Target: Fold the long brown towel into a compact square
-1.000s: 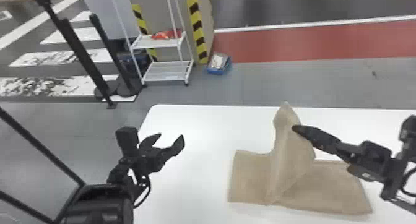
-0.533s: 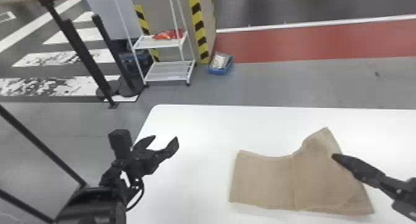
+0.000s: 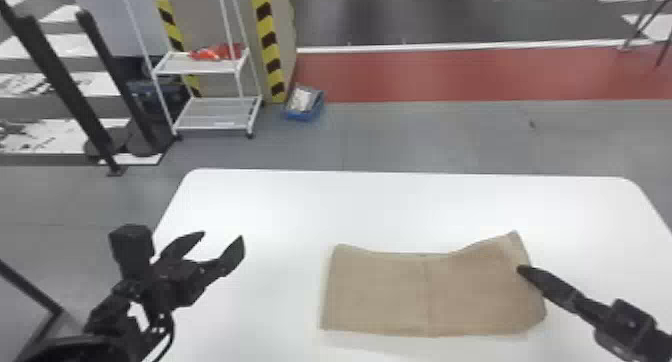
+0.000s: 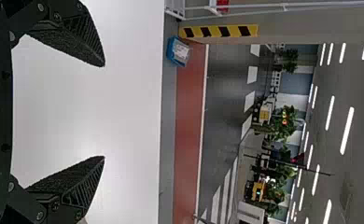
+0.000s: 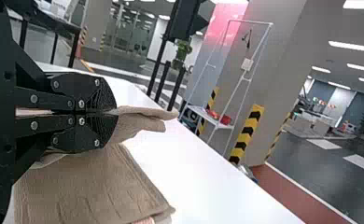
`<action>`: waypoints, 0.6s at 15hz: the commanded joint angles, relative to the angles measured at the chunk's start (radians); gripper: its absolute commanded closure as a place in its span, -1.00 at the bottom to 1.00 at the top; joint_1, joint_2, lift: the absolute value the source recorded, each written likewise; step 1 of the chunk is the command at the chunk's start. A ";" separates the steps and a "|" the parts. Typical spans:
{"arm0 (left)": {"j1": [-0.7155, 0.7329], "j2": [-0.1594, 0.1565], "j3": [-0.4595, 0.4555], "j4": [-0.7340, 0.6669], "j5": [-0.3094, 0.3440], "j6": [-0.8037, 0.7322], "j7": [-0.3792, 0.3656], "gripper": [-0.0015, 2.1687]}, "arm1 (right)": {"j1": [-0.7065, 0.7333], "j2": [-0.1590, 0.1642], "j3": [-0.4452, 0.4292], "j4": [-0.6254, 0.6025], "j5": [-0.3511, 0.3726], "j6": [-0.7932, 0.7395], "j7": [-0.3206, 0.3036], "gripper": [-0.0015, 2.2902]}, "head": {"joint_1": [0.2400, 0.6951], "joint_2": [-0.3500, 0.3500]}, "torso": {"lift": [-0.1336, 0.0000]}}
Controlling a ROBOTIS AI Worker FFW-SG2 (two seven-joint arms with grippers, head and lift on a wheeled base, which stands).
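We are working with the brown towel (image 3: 375,291), which is lying on the counter (image 3: 280,211), towards our right side. Its left part is resting flat, while its far right corner is rising into a soft peak. Our right tool (image 3: 521,270) is closing on a pinch of cloth at the right end, and in the right wrist view a loose tongue of fabric is sticking out past the fingertips. Our left tool (image 3: 223,235) is hanging with its fingers spread wide, holding nothing, well apart from the cloth.

We are expecting the towel to be handling as something light, limp and slightly textured, neither fragile nor especially slippery. Being so soft, it is probably going to be sagging wherever we are not supporting it, and one pinch is likely to be drawing it into a point. Layers are showing at its edge, so we are wanting a grip deep enough to be catching them all; a shallow one could be peeling off just the top.

We are judging that a lengthwise fold is nearing its finish, with the rectangle needing to become a square. For that, we are favouring a hold near the corners of a short end, after smoothing the raised corner down.
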 commanded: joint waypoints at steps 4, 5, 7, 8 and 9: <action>0.053 0.001 0.007 -0.110 0.045 0.061 -0.056 -0.82 | -0.004 0.015 -0.011 0.051 0.082 -0.068 -0.035 -0.03 | 1.00 0.08 | 1.00; 0.056 0.001 0.007 -0.119 0.051 0.070 -0.094 -0.82 | -0.008 0.015 -0.011 0.068 0.083 -0.071 -0.061 -0.03 | 1.00 0.06 | 1.00; 0.060 0.003 -0.014 -0.119 0.042 0.070 -0.152 -0.82 | -0.012 0.015 -0.013 0.105 0.083 -0.090 -0.070 -0.03 | 1.00 -0.02 | 1.00; 0.055 0.006 -0.034 -0.114 0.031 0.070 -0.180 -0.82 | -0.014 0.016 -0.011 0.123 0.083 -0.096 -0.077 -0.03 | 1.00 -0.05 | 1.00; 0.040 0.008 -0.056 -0.099 0.015 0.070 -0.209 -0.82 | -0.015 0.018 -0.007 0.134 0.083 -0.111 -0.081 -0.03 | 1.00 -0.09 | 1.00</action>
